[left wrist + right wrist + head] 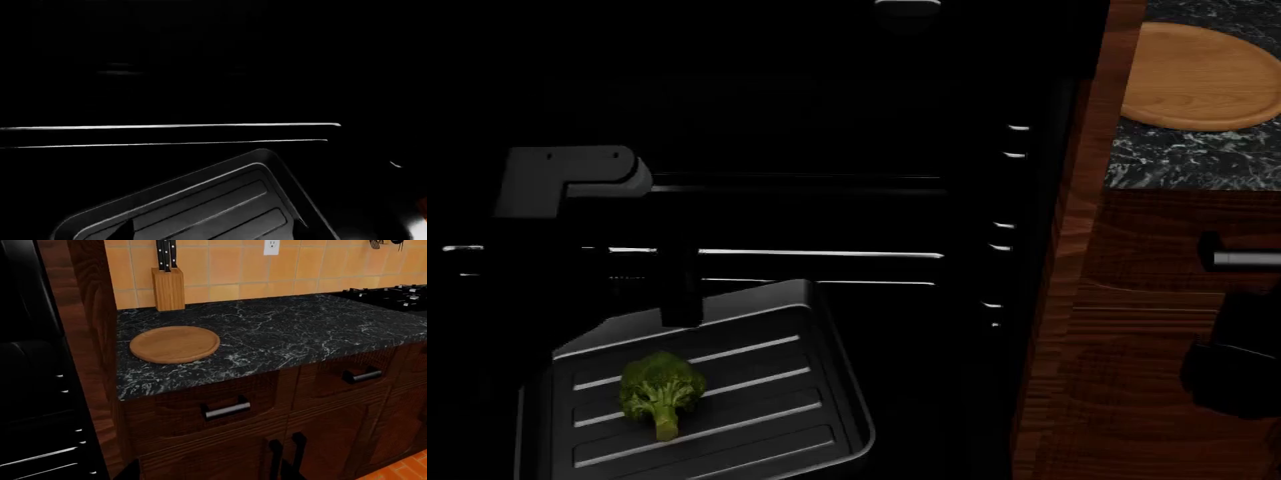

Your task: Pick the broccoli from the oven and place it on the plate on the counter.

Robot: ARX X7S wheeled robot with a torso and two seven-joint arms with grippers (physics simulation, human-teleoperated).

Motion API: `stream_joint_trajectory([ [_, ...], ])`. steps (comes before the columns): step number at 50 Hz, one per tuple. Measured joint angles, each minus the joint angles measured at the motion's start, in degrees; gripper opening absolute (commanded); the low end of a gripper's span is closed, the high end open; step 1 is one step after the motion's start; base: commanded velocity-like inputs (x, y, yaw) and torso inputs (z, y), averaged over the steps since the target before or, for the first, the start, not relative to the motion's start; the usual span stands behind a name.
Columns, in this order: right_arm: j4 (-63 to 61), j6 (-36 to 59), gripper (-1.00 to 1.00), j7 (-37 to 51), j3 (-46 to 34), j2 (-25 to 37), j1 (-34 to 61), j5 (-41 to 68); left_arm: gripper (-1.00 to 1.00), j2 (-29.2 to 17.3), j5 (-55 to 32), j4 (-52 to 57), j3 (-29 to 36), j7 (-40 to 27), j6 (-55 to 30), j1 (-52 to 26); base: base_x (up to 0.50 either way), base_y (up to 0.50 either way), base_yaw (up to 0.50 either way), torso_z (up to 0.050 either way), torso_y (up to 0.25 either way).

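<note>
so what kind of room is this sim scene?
A kitchen, rendered. The signs: an open oven with rack rails and a baking tray, a black marble counter over wooden drawers, and a knife block against a tiled wall.

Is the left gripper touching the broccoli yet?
Apart. In the head view the left gripper hangs over the far edge of the baking tray, with bare ridged tray showing between it and the broccoli.

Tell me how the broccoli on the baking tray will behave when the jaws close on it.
The broccoli is one small floret, so probably light. Its bumpy crown may crumble if squeezed hard; the paler stalk looks firmer. Lying on its side across the ridged baking tray, it could roll or slide if nudged.
</note>
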Motion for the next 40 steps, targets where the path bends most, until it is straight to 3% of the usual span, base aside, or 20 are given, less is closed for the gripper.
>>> stream_joint_trajectory([
  [22,0.6,-2.2,1.00,-3.4,-0.3,-0.5,-2.5,-3.3,1.00,-0.5,0.3,-4.4,-1.5,-3.0,-0.8,0.4,0.00,0.00,0.00,0.000,0.000],
  [40,0.7,-3.5,1.00,-5.0,-0.7,-0.9,-4.1,-5.0,1.00,-0.1,0.7,-12.3,-0.3,-0.5,2.5,-0.5,0.00,0.00,0.00,0.000,0.000],
])
